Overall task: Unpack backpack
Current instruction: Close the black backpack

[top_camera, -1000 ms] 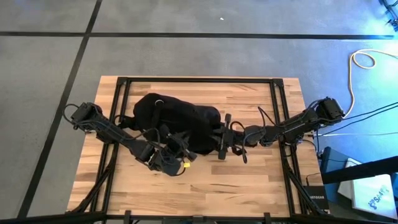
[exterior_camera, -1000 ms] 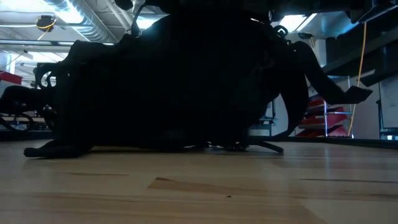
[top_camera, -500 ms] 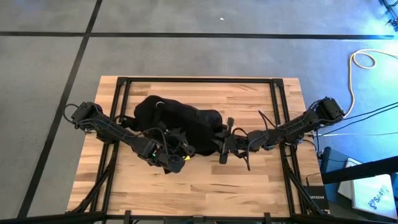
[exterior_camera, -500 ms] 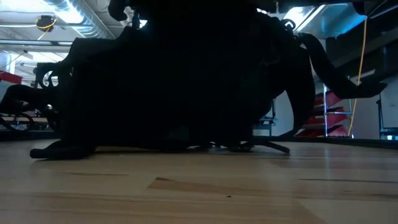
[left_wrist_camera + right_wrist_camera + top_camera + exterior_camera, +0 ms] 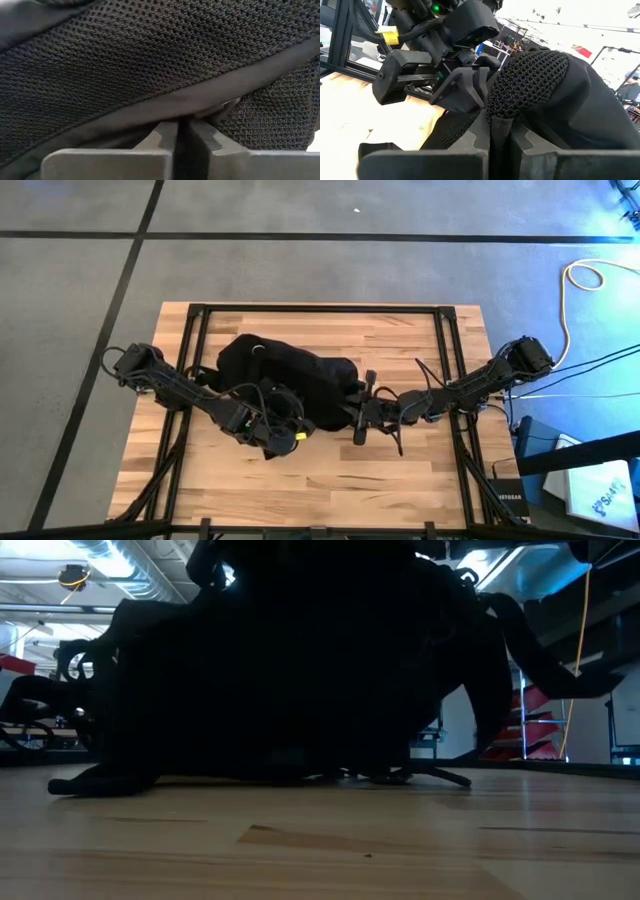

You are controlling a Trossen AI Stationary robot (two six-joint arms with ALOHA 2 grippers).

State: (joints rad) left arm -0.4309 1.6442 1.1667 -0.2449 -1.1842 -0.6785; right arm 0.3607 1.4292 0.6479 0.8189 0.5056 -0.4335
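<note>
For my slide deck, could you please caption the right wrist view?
Right hand shut on the backpack mesh edge, left hand close beside it.

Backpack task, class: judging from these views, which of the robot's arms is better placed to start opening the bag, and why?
Neither clearly. The left gripper and right gripper are both shut on the backpack, pinching its mesh. No opening shows, so probably both must pull together.
</note>
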